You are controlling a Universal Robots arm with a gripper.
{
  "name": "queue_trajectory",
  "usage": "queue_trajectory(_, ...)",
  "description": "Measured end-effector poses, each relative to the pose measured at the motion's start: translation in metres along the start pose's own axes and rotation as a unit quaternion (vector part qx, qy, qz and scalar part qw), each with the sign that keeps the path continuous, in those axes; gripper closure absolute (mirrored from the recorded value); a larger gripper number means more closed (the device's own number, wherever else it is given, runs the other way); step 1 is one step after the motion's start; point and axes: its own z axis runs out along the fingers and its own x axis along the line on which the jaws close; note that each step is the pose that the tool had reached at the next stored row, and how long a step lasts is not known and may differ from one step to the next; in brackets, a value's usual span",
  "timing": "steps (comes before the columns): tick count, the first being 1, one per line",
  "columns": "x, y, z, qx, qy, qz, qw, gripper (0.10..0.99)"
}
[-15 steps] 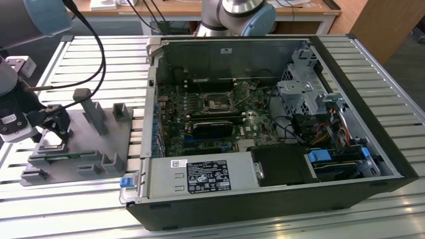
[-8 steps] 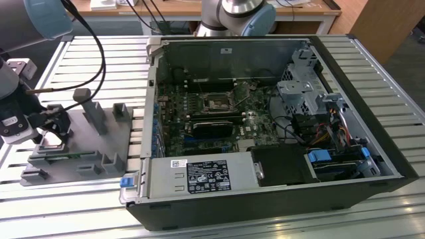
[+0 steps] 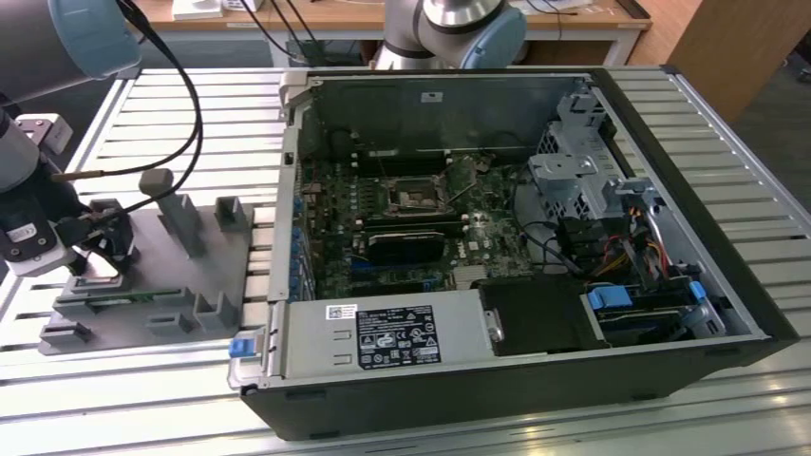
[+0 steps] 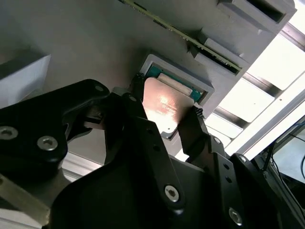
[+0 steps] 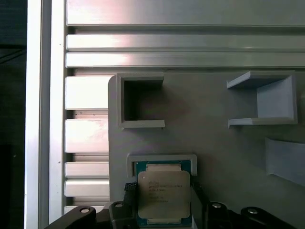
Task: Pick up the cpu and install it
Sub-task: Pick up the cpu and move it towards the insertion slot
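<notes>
Slats of the table carried the grey tray in the exterior view, on that view's left of the open computer case. In the second wrist view the cpu sat in the tray's framed pocket, with the gripper closed against two opposite edges. In the first wrist view it lay flat, with a silver-grey lid and a green rim

grey holder, cpu nested — claw flanking
</notes>
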Motion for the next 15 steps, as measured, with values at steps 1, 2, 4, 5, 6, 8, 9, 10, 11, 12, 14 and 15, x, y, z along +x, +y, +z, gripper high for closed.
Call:
queue_trajectory(1, 0.0, 0.0, 0.0, -0.0001, 0.0, 0.0, 1.0, 0.541)
queue_trajectory(2, 0.0, 0.0, 0.0001, -0.0002, 0.0, 0.0, 1.0, 0.541)
queue_trajectory(4, 0.0, 0.0, 0.0002, -0.0003, -0.0001, 0.0, 1.0, 0.553)
queue_trajectory(5, 0.0, 0.0, 0.0002, -0.0003, -0.0002, 0.0, 1.0, 0.553)
queue_trajectory(6, 0.0, 0.0001, -0.0001, -0.0003, -0.0003, 0.0, 1.0, 0.553)
queue_trajectory(8, -0.0001, 0.0001, -0.0008, -0.0004, -0.0003, 0.0, 1.0, 0.553)
queue_trajectory(9, -0.0001, 0.0001, -0.001, -0.0004, -0.0003, 0.0, 1.0, 0.553)
queue_trajectory(10, -0.0001, 0.0001, -0.0011, -0.0004, -0.0003, 0.0, 1.0, 0.553)
queue_trajectory(11, 0.0, 0.0001, -0.0013, -0.0003, -0.0002, 0.0, 1.0, 0.553)
queue_trajectory(12, 0.0, 0.0001, -0.0013, -0.0003, -0.0002, 0.0, 1.0, 0.541)
queue_trajectory(14, 0.0, 0.0001, -0.0013, -0.0002, -0.0001, 0.0, 1.0, 0.541)
queue_trajectory(15, 0.0, 0.0001, -0.0013, -0.0002, -0.0001, 0.0, 1.0, 0.478)
